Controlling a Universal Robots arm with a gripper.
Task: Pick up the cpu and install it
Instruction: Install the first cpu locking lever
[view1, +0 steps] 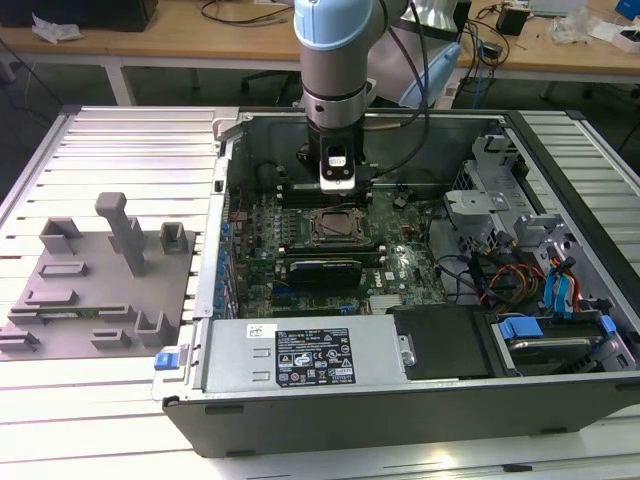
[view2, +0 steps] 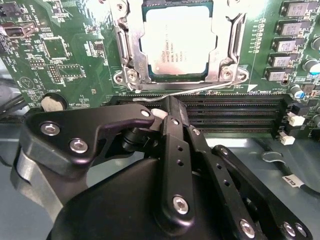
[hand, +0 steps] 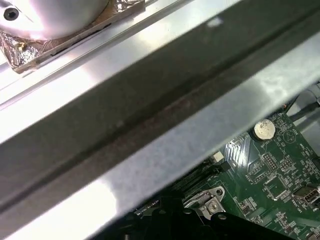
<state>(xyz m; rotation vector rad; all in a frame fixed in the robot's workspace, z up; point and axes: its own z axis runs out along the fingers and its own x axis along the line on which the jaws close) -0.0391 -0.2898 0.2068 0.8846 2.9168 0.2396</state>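
Right now the pincer (view2: 167, 107) hangs low inside the open computer case (view1: 400, 400), its black fingers (view2: 172, 150) drawn together with nothing between them. In the second wrist view the tips hover over the long black memory slots (view2: 240, 112), just beside the thin wire lever (view2: 200, 90) that runs along the socket's edge. Beyond that lever sits the cpu (view2: 175, 42), silvery and flat, lying square inside the metal-framed socket (view2: 127, 50) on the green motherboard (view2: 60, 55). So the chip is seated and apart from the pincer, a little ahead of the fingertips. A round coin cell (view2: 52, 102) shows on the board near the pincer's linkage, and in the first wrist view the same cell (hand: 264, 130) lies past a broad grey metal edge of the case. From the exterior view the arm (view1: 335, 60) comes straight down over the socket (view1: 330, 228). Off to the exterior view's left, a grey plastic tray (view1: 100, 290) with upright blocks rests on the ribbed metal surface (view1: 130, 140), right beside the case.
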